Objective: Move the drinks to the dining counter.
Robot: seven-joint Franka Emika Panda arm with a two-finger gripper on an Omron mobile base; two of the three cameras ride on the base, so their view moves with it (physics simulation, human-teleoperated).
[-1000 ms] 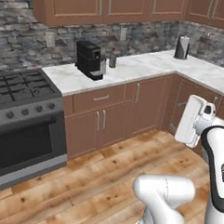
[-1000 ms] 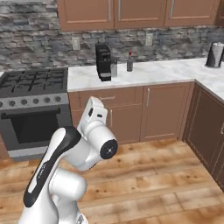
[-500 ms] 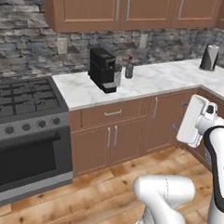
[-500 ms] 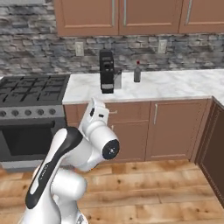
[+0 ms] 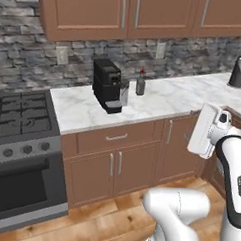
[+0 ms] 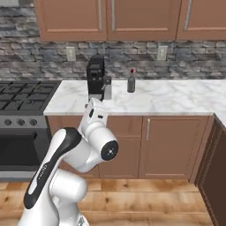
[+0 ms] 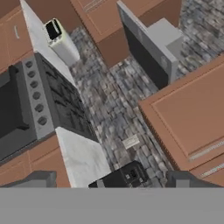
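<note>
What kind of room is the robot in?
It looks like a home kitchen. There is a gas stove with an oven below, a black coffee machine on a marble worktop, and brown wooden cupboards on a stone wall above.

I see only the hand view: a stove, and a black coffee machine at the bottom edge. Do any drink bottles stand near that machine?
Observer: Yes. A slim grey bottle with a red cap stands on the white marble worktop, to the right of the black coffee machine and apart from it.
Operator: Is anything closer to the machine?
Observer: A pale greyish container stands close beside its right side.
</note>
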